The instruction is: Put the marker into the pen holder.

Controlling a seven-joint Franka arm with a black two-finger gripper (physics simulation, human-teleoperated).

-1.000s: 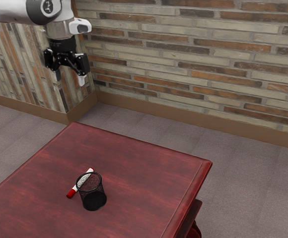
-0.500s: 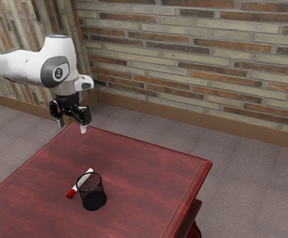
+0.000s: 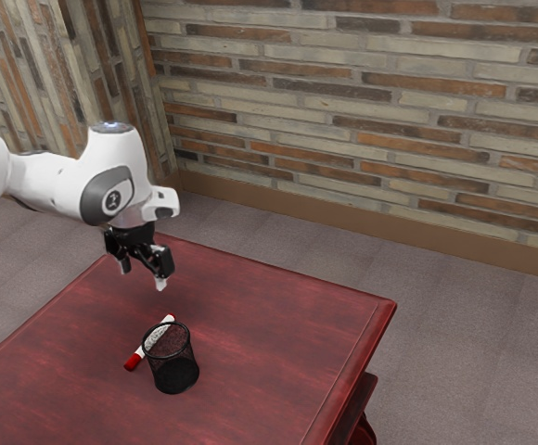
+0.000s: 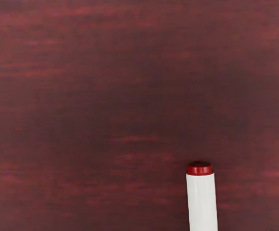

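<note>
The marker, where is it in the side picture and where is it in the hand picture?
Exterior view: the marker lies beside the black mesh pen holder, toward the exterior view's left, partly behind its rim.
Wrist view: its white barrel runs off the picture's edge, with a red end showing.
Shared landmark: the dark red table top.

No text, label, brand, number or sign can be read in either view, the small pale mark (image 3: 113,200) on the dark patch (image 3: 94,197) of the white arm (image 3: 116,151) being too small to make out.
</note>
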